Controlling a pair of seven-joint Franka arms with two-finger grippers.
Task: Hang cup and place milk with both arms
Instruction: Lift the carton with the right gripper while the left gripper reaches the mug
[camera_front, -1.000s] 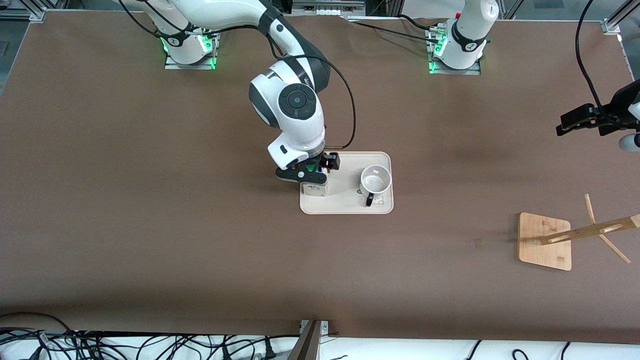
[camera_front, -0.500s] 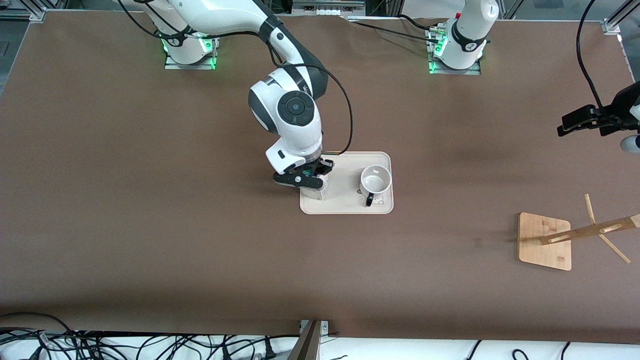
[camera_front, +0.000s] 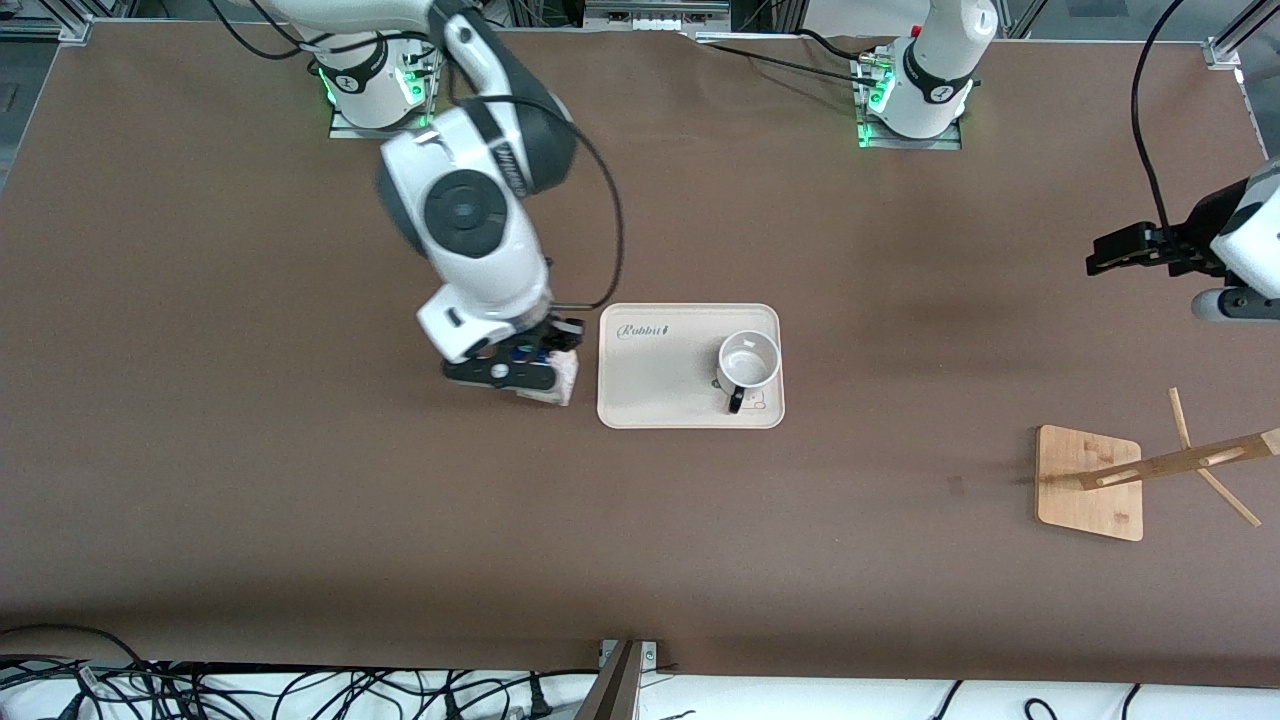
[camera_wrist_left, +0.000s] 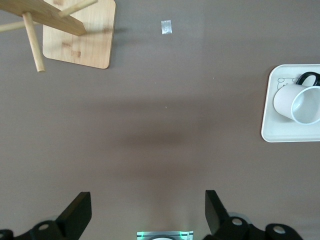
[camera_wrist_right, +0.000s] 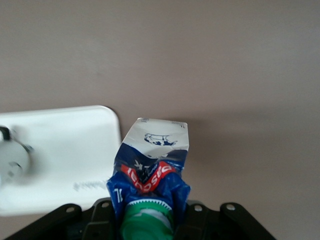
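My right gripper (camera_front: 525, 368) is shut on the milk (camera_front: 555, 381), a blue and white carton with a green cap (camera_wrist_right: 148, 220), and holds it over the bare table just beside the tray (camera_front: 660, 400), toward the right arm's end. The carton shows in the lower middle of the right wrist view (camera_wrist_right: 152, 155). The cup (camera_front: 749, 362), white with a black handle, stands on the tray and also shows in the left wrist view (camera_wrist_left: 299, 101). My left gripper (camera_front: 1120, 250) is open and empty, high over the table's left-arm end, and its fingertips (camera_wrist_left: 81, 210) show spread wide.
A wooden cup rack (camera_front: 1092, 482) with slanted pegs stands on its square base toward the left arm's end, nearer to the front camera than the tray. It also shows in the left wrist view (camera_wrist_left: 80, 35). Cables lie along the table's front edge.
My right gripper closed on the milk, lifted it off the tray and carried it toward the right arm's end. The left gripper shifted slightly. The cup has not moved.
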